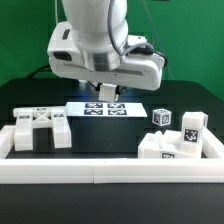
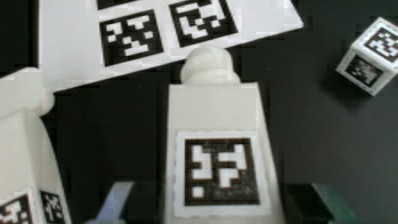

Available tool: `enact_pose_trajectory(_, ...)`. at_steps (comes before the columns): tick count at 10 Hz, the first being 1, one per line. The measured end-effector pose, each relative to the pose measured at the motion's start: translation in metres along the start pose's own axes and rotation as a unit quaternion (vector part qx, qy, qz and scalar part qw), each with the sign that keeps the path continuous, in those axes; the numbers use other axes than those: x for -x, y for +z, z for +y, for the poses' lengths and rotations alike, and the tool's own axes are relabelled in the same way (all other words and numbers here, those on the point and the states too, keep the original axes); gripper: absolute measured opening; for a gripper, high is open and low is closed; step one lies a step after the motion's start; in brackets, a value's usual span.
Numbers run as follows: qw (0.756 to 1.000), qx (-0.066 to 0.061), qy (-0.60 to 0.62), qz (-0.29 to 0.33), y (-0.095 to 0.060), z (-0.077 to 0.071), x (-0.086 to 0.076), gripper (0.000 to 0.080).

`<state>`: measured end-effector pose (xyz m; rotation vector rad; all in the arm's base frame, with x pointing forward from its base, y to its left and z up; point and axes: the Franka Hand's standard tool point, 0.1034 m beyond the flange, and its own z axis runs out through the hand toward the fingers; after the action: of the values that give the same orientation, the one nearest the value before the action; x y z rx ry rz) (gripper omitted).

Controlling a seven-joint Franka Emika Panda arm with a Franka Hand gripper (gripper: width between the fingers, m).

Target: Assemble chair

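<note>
- chair leg (image 2: 217,140) sits right between the gripper (image 2: 222,205) fingers, peg end pointing away toward the far marker board (image 2: 253,22)
- jaws straddle it, can't tell if they're actually squeezing

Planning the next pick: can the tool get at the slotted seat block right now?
Probably not yet: the tool looks closed on a white leg, though the seat block itself lies uncovered.

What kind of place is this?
Probably a robot lab: a white robot arm over a black table, green backdrop behind, its gripper holding one chunky white plastic tagged chair part.
</note>
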<state>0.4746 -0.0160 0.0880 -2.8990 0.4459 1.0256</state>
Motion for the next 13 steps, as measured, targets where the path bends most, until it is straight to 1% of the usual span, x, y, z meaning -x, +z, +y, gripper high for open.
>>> enact_pose_trajectory(1,0.999,-0.005,0.008,0.037,-0.013,-0.014,0.002,0.029)
enact_pose_trajectory(2,0.997,-0.011,0.008,0.076,-0.029,-0.028,0.002,0.029)
enact_pose_trajectory(3,0.994,-0.015,0.002,0.108,-0.04,-0.033,0.0,0.029)
enact_pose_trajectory(4,0.991,-0.01,-0.003,0.13,-0.045,-0.032,-0.002,0.029)
enact_pose_trajectory(5,0.984,-0.017,-0.008,0.178,-0.047,-0.036,-0.008,0.029)
enact_pose_trajectory(6,0.976,-0.023,-0.012,0.215,-0.045,-0.04,-0.006,0.029)
enact_pose_trajectory(7,0.972,-0.026,-0.014,0.232,-0.044,-0.04,-0.006,0.029)
enact_pose_trajectory(8,0.961,-0.032,-0.015,0.274,-0.049,-0.046,-0.013,0.029)
enact_pose_trajectory(10,0.929,-0.045,-0.031,0.367,-0.062,-0.08,-0.021,0.029)
enact_pose_trajectory(11,0.929,-0.038,-0.046,0.364,-0.063,-0.084,-0.021,0.029)
enact_pose_trajectory(12,0.93,-0.034,-0.058,0.362,-0.068,-0.086,-0.025,0.029)
enact_pose_trajectory(13,0.929,-0.034,-0.057,0.364,-0.067,-0.086,-0.025,0.029)
